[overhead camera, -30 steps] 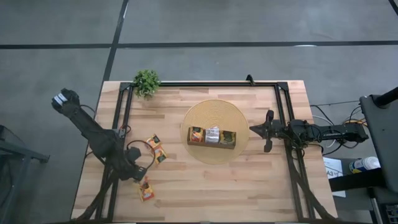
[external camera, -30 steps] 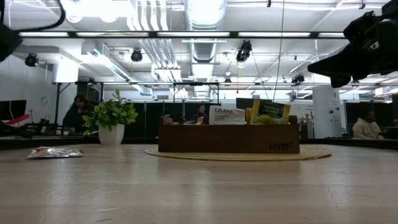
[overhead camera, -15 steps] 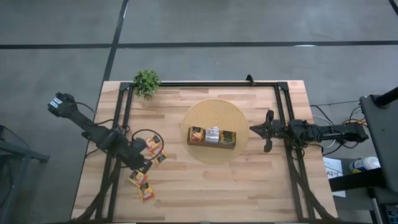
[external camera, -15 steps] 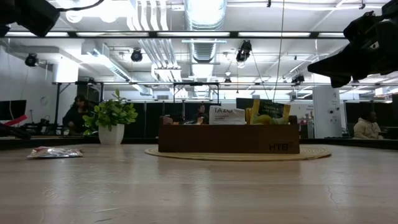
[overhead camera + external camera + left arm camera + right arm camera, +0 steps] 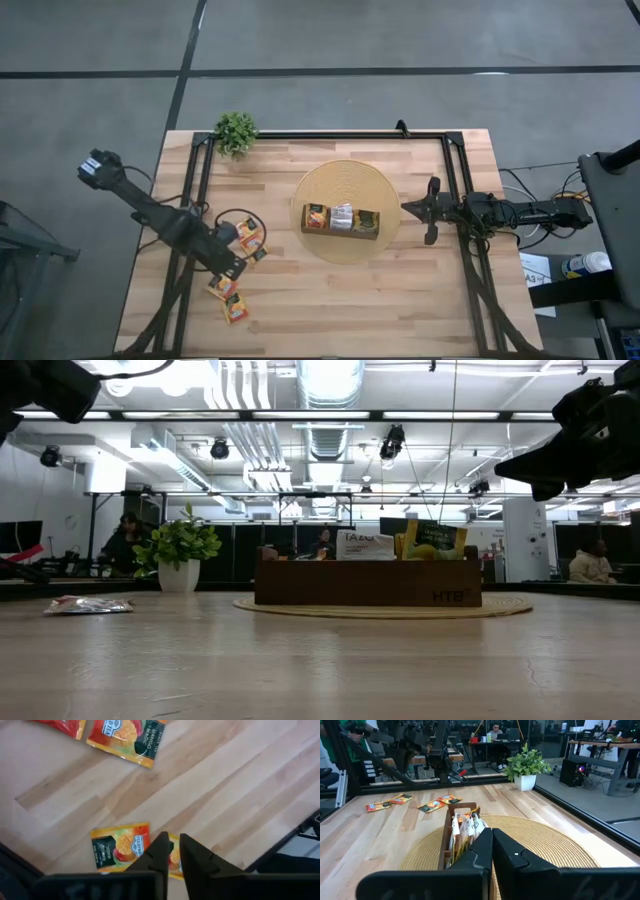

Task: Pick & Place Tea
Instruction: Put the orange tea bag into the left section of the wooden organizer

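Several tea sachets lie flat on the table's left part: two (image 5: 248,236) (image 5: 258,253) farther back and two (image 5: 220,287) (image 5: 235,308) nearer the front edge. My left gripper (image 5: 236,268) hangs above the wood between these pairs and points steeply down. In the left wrist view its fingers (image 5: 174,842) stand a narrow gap apart with nothing between them, above two sachets (image 5: 120,851) (image 5: 175,866). The brown divided box (image 5: 340,219) stands on a round woven mat (image 5: 345,180) and holds more sachets. My right gripper (image 5: 406,207) waits shut and level, right of the mat.
A small potted plant (image 5: 236,131) stands at the far left corner. A black frame rail (image 5: 330,135) runs along the table's far side and down both sides. Bare wood lies between the loose sachets and the mat. People sit at desks in the room beyond.
My left gripper has risen from the near-left sachets and swung a little toward the far right, rolling about its own axis. A sachet that it covered a second ago now shows beside the nearest one. The other sachets lie as before.
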